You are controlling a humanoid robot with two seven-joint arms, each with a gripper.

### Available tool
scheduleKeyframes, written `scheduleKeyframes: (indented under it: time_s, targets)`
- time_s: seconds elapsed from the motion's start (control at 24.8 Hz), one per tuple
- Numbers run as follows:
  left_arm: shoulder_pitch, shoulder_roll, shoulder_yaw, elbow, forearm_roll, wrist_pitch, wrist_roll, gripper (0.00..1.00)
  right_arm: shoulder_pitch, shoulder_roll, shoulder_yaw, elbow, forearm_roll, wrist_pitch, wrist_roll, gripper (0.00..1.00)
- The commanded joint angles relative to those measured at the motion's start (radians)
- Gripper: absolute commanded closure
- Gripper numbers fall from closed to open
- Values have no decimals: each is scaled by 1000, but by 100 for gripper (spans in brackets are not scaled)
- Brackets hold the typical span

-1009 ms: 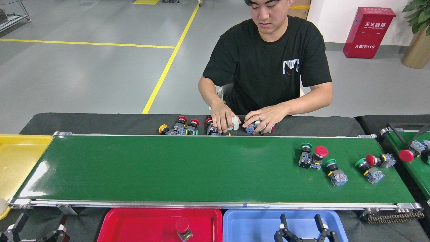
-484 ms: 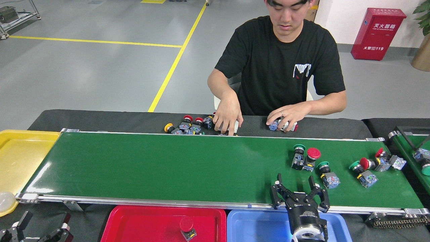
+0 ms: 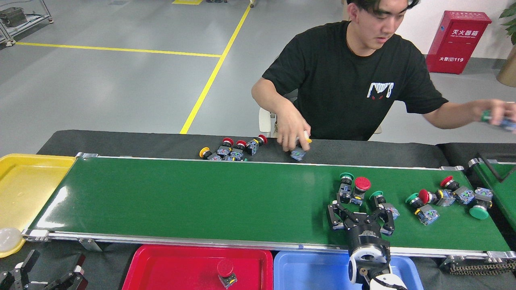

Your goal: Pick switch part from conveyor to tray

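The conveyor (image 3: 181, 201) is the long dark-green belt with silver rails. On its right part lie several switch parts: a green-capped one (image 3: 345, 186) and a red-capped one (image 3: 361, 185) side by side, another green-capped one (image 3: 380, 198), and a further cluster (image 3: 427, 201) nearer the right end. My right gripper (image 3: 360, 211) is open over the belt, just in front of the red-capped and green-capped pair, holding nothing. Its right finger (image 3: 388, 219) stands next to the green-capped part. My left gripper (image 3: 56, 262) is open and low at the bottom left. One red-capped part (image 3: 225, 273) lies in the red tray (image 3: 169, 270).
A blue tray (image 3: 310, 270) stands beside the red one, and a yellow tray (image 3: 24, 185) at the belt's left end. A person across the belt has one hand (image 3: 293, 135) over loose parts (image 3: 231, 151) on the black table and the other hand (image 3: 496, 114) out to the right. A second green belt (image 3: 498, 179) is at far right.
My right gripper has reached further over the belt, up to the red-capped and green-capped pair. The parts have drifted left. The person's hand has swung out to the right holding a part.
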Motion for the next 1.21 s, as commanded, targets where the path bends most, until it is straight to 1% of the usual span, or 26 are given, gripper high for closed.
scheduleKeyframes:
  time_s: [0.0, 0.08, 0.2, 0.24, 0.28, 0.32, 0.4, 0.44, 0.48, 0.52, 0.69, 0.81, 0.85, 0.97, 1.01, 1.05, 1.09, 1.13, 1.17]
  targets:
    - [-13, 14, 2, -7, -4, -2, 6, 0, -20, 6, -6, 9, -2, -7, -1, 3]
    - [-23, 14, -8, -4, -4, -2, 6, 0, -33, 12, -6, 29, -4, -7, -1, 3]
    - [-59, 24, -79, 6, -4, 1, 6, 0, -57, 18, -10, 66, -5, -7, -1, 3]
    - [-63, 25, -85, 9, -4, 3, 6, 0, -59, 19, -10, 72, -7, -10, -1, 6]
    - [-68, 30, -87, 11, -4, 3, 6, 0, -59, 22, -9, 77, -8, -21, 1, 19]
    - [-69, 33, -88, 11, -4, 3, 6, 0, -59, 18, -4, 78, -7, -59, 9, 43]
    - [-71, 36, -88, 11, -4, 3, 6, 0, -59, 18, -4, 78, -2, -133, 24, 77]
    - [-71, 36, -88, 11, -6, 3, 6, 0, -59, 16, -6, 78, -4, -151, 25, 88]
    - [-71, 37, -88, 11, -4, 3, 6, 0, -59, 15, -6, 78, -7, -168, 25, 96]
    - [-71, 36, -88, 11, -4, 3, 6, 0, -59, 15, -6, 77, -8, -177, 27, 99]
    - [-69, 37, -84, 14, -4, 4, 6, 0, -56, 18, -6, 58, -10, -211, 28, 99]
    - [-65, 37, -77, 14, -4, 4, 6, 0, -30, 19, -2, -8, -10, -266, 41, 99]
    - [-65, 37, -77, 14, -4, 4, 4, 0, -5, 19, 1, -52, -10, -297, 44, 99]
    - [-62, 36, -77, 12, -4, 6, 6, 0, 113, 15, 77, -253, -10, -505, 53, 99]
    - [-62, 36, -77, 12, -4, 6, 6, 0, 145, 15, 116, -304, -8, -568, 53, 99]
    - [-62, 36, -77, 12, -4, 6, 6, 0, 173, 15, 159, -339, -5, -623, 53, 96]
    - [-62, 36, -77, 12, -4, 6, 6, 0, 188, 16, 215, -351, 4, -657, 51, 72]
    - [-60, 34, -77, 11, -4, 6, 6, 0, 191, 18, 267, -353, 21, -663, 50, 18]
    - [-60, 34, -77, 11, -4, 6, 6, 0, 191, 24, 309, -348, 39, -669, 50, 0]
